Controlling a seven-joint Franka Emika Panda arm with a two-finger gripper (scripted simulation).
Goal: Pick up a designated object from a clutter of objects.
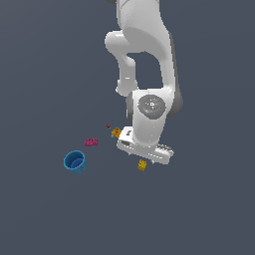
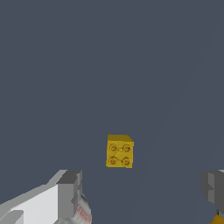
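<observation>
Exterior view, reading from its left to its right across the dark grey worktop [image 1: 40, 209].

One blue cup [image 1: 74, 162], upright, mouth open upward, standing furthest toward the exterior view's left. One pink flat piece [image 1: 90, 142] just up and right of the cup, apart from it. One tiny red bead [image 1: 108, 126] further right, alone. One orange speckled piece [image 1: 116, 132] just beside the bead, its right edge touching or tucked behind the white arm body; cannot tell which. One yellow brick [image 1: 142, 165] lies right of all these, directly below the lower edge of the hand housing, just clear of it in this view. Total small items counted: five. No striped ball is visible; the arm covers much of the middle.

One arm [image 1: 149, 64], white, reaching down from the top of the frame and ending in the hand [image 1: 145, 157] above the brick.

Wrist view: the yellow brick [image 2: 119, 151] sits on the worktop, four round studs on top, counted two by two. Two fingers [image 2: 70, 192] show at the frame edges, one either side, spread wide with the brick between them and clear of both. Hand released, holding nothing. A sliver of something orange [image 2: 217, 219] shows at the corner by the far finger; too little to identify.
</observation>
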